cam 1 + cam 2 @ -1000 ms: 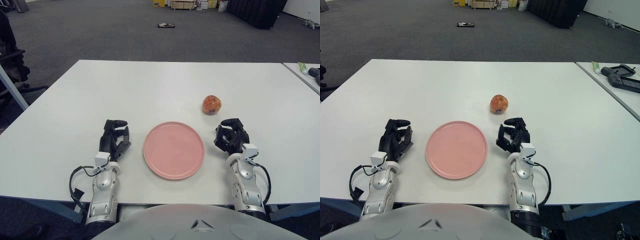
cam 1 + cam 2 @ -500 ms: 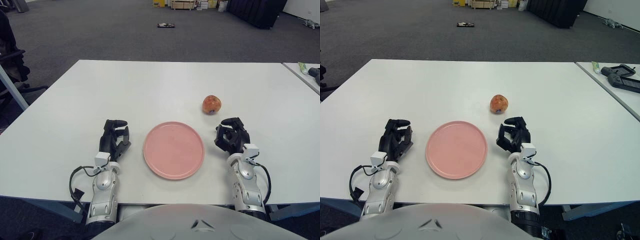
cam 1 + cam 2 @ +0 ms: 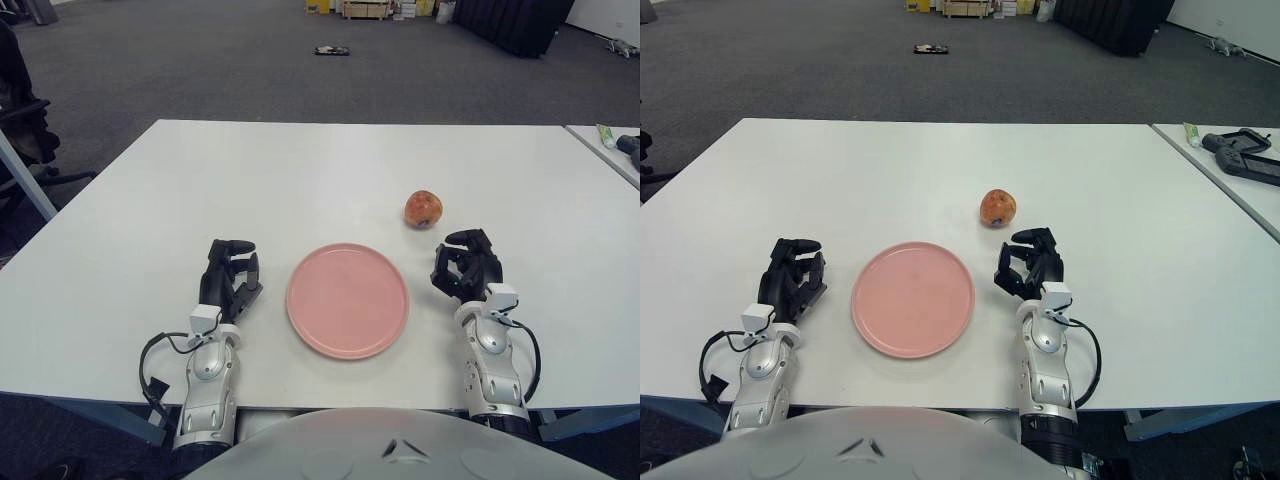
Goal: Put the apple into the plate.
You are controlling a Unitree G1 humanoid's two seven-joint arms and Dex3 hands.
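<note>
A reddish-orange apple (image 3: 423, 209) sits on the white table (image 3: 300, 170), beyond and to the right of an empty pink plate (image 3: 347, 299). My right hand (image 3: 466, 268) rests on the table right of the plate, a little nearer than the apple and not touching it; its fingers are loosely curled and hold nothing. My left hand (image 3: 229, 273) lies on the table left of the plate, fingers relaxed and empty.
A second table (image 3: 1230, 160) stands at the right with a dark device (image 3: 1243, 153) and a small green tube (image 3: 1191, 133) on it. Grey carpet lies beyond the table, with boxes and a dark object far back.
My right hand has edged slightly forward and up toward the apple. The apple, plate and left hand have not moved.
</note>
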